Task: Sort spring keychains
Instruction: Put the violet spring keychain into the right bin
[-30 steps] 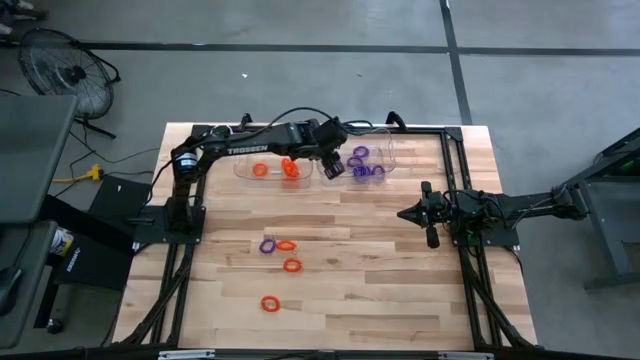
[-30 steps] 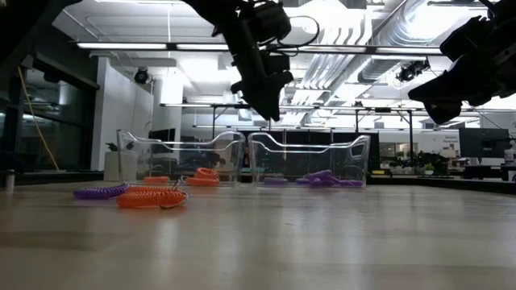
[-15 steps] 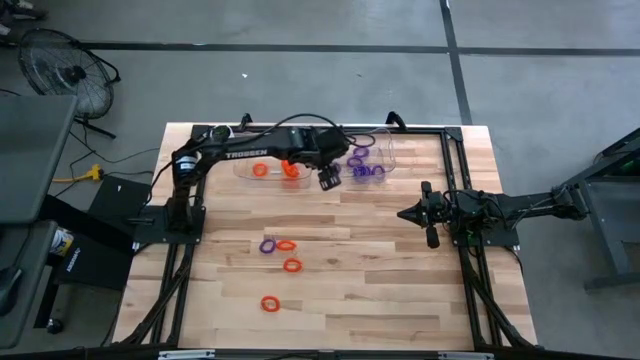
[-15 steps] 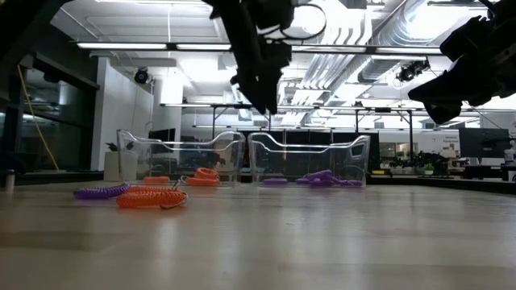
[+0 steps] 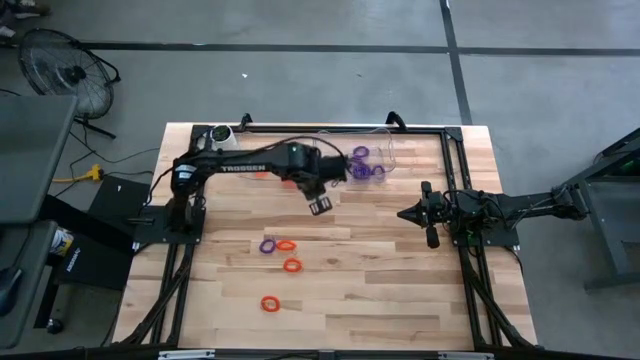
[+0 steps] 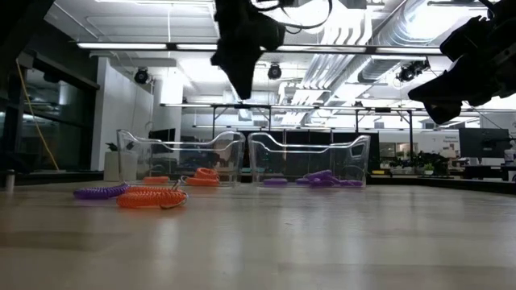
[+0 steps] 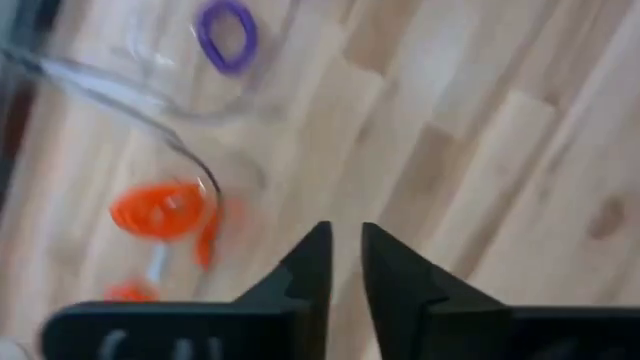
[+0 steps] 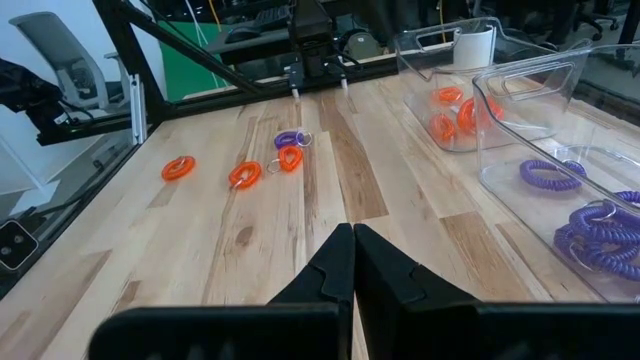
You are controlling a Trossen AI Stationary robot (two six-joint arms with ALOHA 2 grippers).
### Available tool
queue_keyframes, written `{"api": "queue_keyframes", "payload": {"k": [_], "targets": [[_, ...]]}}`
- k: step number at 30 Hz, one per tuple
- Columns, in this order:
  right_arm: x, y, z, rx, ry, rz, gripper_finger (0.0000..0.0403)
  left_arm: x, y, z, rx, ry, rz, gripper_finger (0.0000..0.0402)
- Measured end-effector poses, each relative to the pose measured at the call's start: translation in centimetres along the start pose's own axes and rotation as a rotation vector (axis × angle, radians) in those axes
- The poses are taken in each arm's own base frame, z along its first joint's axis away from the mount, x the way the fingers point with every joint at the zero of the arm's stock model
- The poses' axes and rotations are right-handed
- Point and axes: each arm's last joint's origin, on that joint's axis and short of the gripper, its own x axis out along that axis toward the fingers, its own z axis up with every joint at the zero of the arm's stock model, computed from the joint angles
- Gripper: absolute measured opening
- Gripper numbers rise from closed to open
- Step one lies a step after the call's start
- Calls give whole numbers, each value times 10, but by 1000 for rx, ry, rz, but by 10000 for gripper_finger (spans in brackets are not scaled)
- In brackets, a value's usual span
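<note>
Now left pincer [image 5: 320, 206] (narrowly parted, seemingly empty) hovers well above loose spring keychains [image 5: 279, 245].

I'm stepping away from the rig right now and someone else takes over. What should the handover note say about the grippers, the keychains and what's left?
Left gripper: above the table just in front of the bins, fingers nearly together, nothing between them.
Right gripper: parked at the table's right side, shut, empty.
Done: orange keychains lie in the left bin, purple ones in the right bin.
Left: four loose keychains on the table: one purple keychain beside an orange keychain, another orange one just below, and a last orange one nearest the front edge.
</note>
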Motion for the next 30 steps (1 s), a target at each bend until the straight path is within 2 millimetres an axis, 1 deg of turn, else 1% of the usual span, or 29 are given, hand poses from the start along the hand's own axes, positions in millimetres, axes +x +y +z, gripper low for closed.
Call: {"api": "queue_keyframes", "payload": {"k": [3, 5, 9, 14, 17, 19, 21, 24, 26, 28, 30], "targets": [[0, 0, 0, 0, 0, 0, 0, -3, -12, -9, -34, 45, -9, 18], [0, 0, 0, 0, 0, 0, 0, -5, -20, -14, -48, 62, -7, 5], [0, 0, 0, 0, 0, -1, 0, -7, -34, -24, -76, 94, 4, 10], [0, 0, 0, 0, 0, 0, 0, 5, -47, -41, -120, 155, 31, 11], [0, 0, 0, 0, 0, 0, 0, 1, -49, -56, -132, 153, 19, 12], [0, 0, 0, 0, 0, 0, 0, 3, -53, -65, -149, 135, -20, 12], [0, 0, 0, 0, 0, 0, 0, 6, -54, -81, -156, 156, -29, 12], [0, 0, 0, 0, -1, 0, 0, 5, -52, -99, -206, 123, -61, 12], [0, 0, 0, 0, -1, 0, 0, 5, -48, -117, -219, 157, -49, 12], [0, 0, 0, 0, -1, 0, 0, 8, -49, -125, -245, 144, -76, 12], [0, 0, 0, 0, 0, 0, 0, 12, -48, -141, -248, 189, -48, 12]]}}
